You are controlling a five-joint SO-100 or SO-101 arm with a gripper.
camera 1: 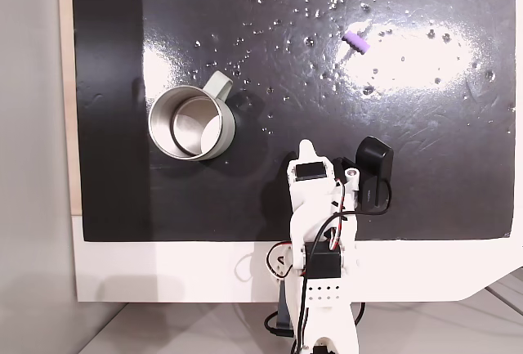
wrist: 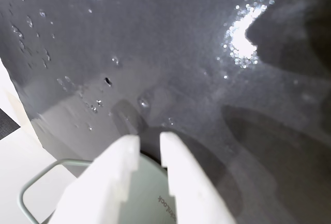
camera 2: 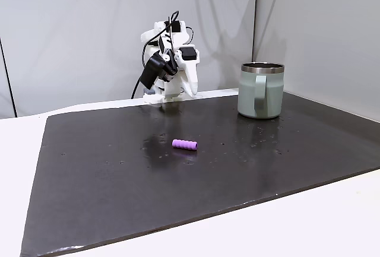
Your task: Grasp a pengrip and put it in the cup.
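one pengrip on droplet-speckled mat, well apart from cup.

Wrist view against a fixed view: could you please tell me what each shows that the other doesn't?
Wrist view: the gripper close up, fingers slightly parted and empty. A fixed view: the pengrip lying on the mat, well apart from the upright cup, and the folded arm behind. Both: the cup and the mat.
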